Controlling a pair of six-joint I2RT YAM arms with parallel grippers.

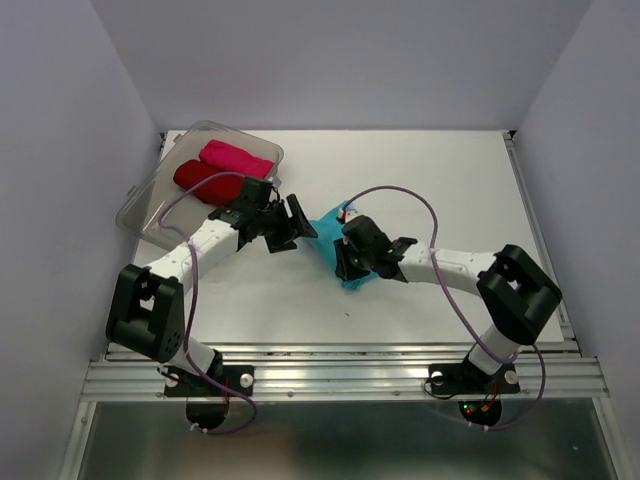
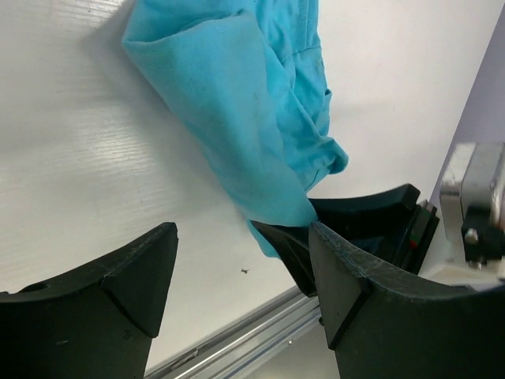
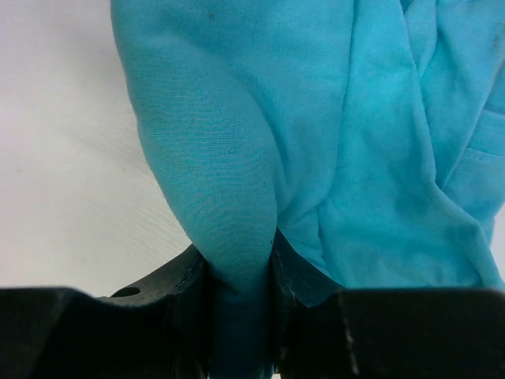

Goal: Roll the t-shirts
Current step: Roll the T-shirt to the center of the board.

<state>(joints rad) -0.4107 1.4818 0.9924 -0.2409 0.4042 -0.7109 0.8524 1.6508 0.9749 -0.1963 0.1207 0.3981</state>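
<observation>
The turquoise-blue t-shirt point(image 1: 330, 245) lies bunched on the white table's middle; it also shows in the left wrist view point(image 2: 252, 110) and fills the right wrist view point(image 3: 331, 158). My right gripper point(image 3: 241, 276) is shut on a fold of it, seen from above at the shirt's right side point(image 1: 345, 258). My left gripper point(image 2: 241, 268) is open and empty just left of the shirt, seen from above point(image 1: 300, 222). The dark red t-shirt point(image 1: 205, 180) and the magenta-pink t-shirt point(image 1: 235, 158) lie rolled in the clear tub point(image 1: 150, 205).
The tub stands at the table's back left, close behind my left arm. A metal rail point(image 1: 340, 375) runs along the table's near edge. Purple cables loop over both arms.
</observation>
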